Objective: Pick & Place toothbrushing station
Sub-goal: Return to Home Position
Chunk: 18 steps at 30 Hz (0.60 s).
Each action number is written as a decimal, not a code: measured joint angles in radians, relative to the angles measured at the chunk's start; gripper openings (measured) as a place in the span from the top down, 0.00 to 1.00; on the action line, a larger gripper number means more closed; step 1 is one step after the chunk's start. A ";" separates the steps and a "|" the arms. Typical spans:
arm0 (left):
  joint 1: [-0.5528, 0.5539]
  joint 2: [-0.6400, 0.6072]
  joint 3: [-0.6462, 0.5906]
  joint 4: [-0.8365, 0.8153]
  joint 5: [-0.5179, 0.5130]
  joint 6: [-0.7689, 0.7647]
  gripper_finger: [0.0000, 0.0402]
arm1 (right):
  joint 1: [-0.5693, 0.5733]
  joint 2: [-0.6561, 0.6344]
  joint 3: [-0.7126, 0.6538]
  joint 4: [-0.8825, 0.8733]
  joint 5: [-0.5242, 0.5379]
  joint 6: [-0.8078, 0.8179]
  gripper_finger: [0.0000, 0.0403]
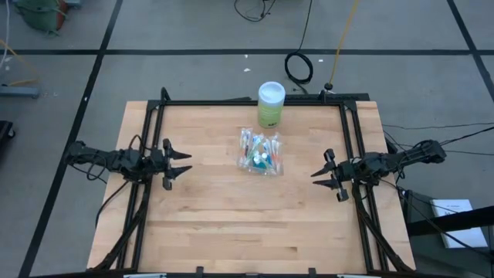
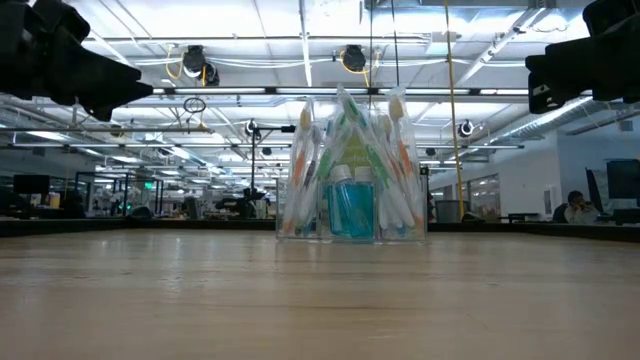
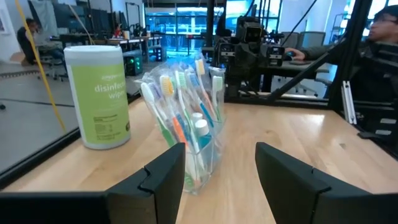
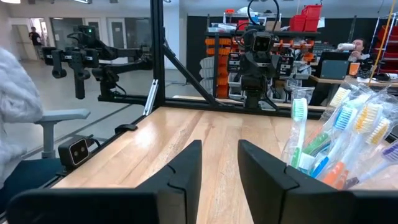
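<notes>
The toothbrushing station (image 1: 260, 152) is a clear plastic holder full of coloured toothbrushes and small blue bottles. It stands upright on its base on the wooden table, a little beyond the middle, and shows in the low view (image 2: 350, 180) and both wrist views (image 3: 186, 124) (image 4: 342, 143). My left gripper (image 1: 183, 164) hovers open above the table's left side, pointing level toward the station. My right gripper (image 1: 318, 172) hovers open above the right side, also pointing level at it. Neither one touches anything.
A green cylindrical wipes canister with a white lid (image 1: 271, 104) stands at the table's far edge, just behind the station. A black frame (image 1: 247, 101) runs along the far, left and right edges. Bare wood lies between each gripper and the station. People sit in the room beyond.
</notes>
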 joint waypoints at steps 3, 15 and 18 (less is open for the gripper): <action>0.000 0.000 0.000 0.000 0.000 0.006 0.50 | 0.000 0.000 0.000 0.000 0.000 0.000 0.76; 0.000 0.000 0.000 0.000 0.000 0.003 0.50 | 0.000 0.000 -0.001 0.000 0.000 0.000 0.76; 0.000 0.000 0.000 0.000 0.000 0.003 0.50 | 0.000 0.000 -0.001 0.000 0.000 0.000 0.76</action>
